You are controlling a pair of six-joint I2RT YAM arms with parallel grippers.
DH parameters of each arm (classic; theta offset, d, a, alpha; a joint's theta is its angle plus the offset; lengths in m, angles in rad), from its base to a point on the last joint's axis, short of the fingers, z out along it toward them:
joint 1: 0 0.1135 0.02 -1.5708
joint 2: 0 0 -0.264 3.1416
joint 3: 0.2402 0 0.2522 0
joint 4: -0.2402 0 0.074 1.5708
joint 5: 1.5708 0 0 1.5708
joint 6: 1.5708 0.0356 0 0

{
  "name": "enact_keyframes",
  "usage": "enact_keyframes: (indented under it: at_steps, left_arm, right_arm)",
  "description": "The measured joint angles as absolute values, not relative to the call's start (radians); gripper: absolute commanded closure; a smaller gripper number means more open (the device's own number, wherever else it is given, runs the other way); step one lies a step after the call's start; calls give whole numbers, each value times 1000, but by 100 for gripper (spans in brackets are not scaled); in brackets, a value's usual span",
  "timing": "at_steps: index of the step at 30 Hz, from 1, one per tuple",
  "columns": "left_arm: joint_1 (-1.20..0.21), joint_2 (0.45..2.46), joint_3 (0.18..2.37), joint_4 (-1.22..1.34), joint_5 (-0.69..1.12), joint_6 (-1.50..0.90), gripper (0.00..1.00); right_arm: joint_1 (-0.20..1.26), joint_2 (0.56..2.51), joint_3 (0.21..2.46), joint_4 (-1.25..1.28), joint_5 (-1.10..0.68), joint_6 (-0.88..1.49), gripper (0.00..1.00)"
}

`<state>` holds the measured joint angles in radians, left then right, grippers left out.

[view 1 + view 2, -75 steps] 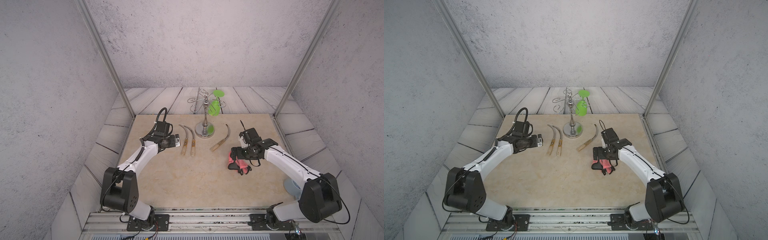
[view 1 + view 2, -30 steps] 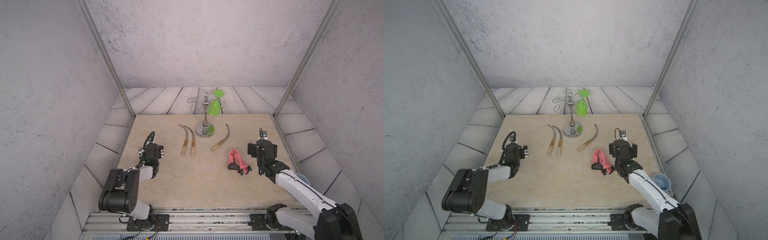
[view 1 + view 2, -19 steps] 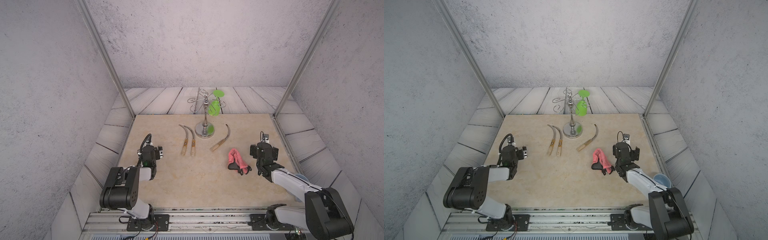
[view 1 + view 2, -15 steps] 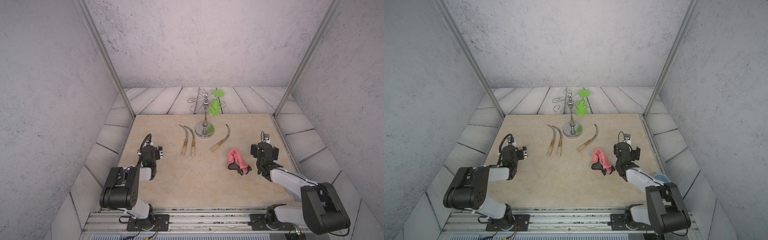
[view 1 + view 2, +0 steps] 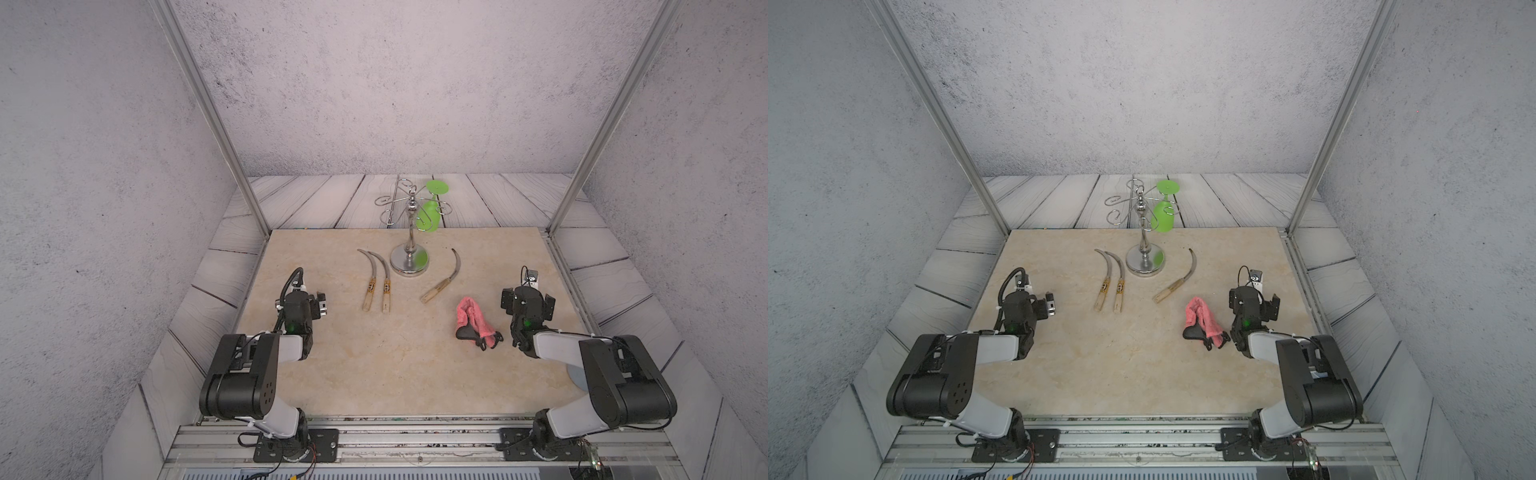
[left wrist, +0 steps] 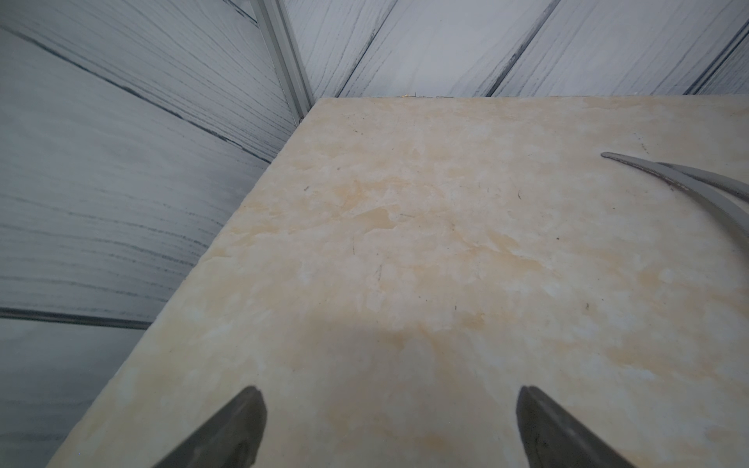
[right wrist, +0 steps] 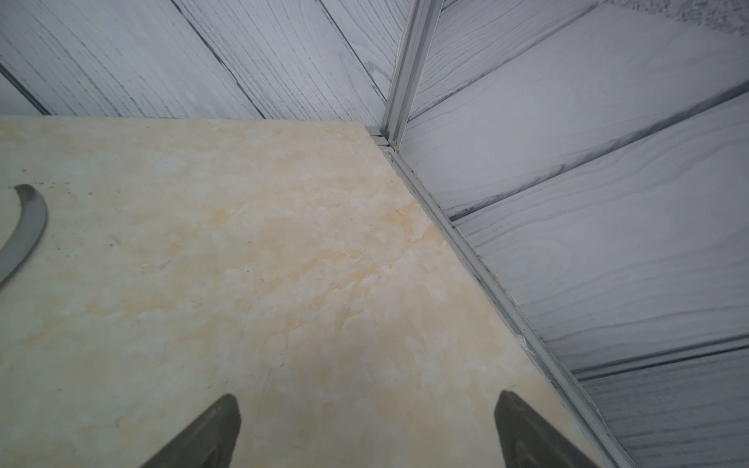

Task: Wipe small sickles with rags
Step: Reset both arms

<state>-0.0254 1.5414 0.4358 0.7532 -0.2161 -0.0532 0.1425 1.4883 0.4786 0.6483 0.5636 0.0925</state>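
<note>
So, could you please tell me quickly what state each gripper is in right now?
Left gripper: open, holding nothing.
Right gripper: open, holding nothing; the small pink terry rag lies beside it, apart from it.

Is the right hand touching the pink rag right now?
Apart. In a top view, bare table shows between the right hand and the pink rag.

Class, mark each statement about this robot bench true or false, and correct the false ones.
The left claw and right claw are open and empty. True.
The pink rag lies on the table, touching no sickle. True.
All three sickles lie in one bunch. False: the labelled pair lies side by side; the third sickle lies alone beyond the stand.
The green goblet stands upright on the table. False: the goblet hangs upside down from the stand.
</note>
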Motion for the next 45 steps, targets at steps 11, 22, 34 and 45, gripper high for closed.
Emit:
enact_keyframes:
  at_steps: [11, 22, 34, 45]
  left_arm:
    - [-25, 1541, 436, 753, -216, -54, 0]
    - [-25, 1541, 436, 753, -216, -53, 0]
    - [-25, 1541, 436, 753, -216, -53, 0]
    - [-25, 1541, 430, 768, -215, -53, 0]
  right_arm:
    - [66, 1498, 531, 603, 356, 92, 1]
    - [53, 1528, 449, 712, 211, 66, 1]
    - [53, 1528, 449, 715, 191, 66, 1]
    - [53, 1528, 449, 715, 189, 66, 1]
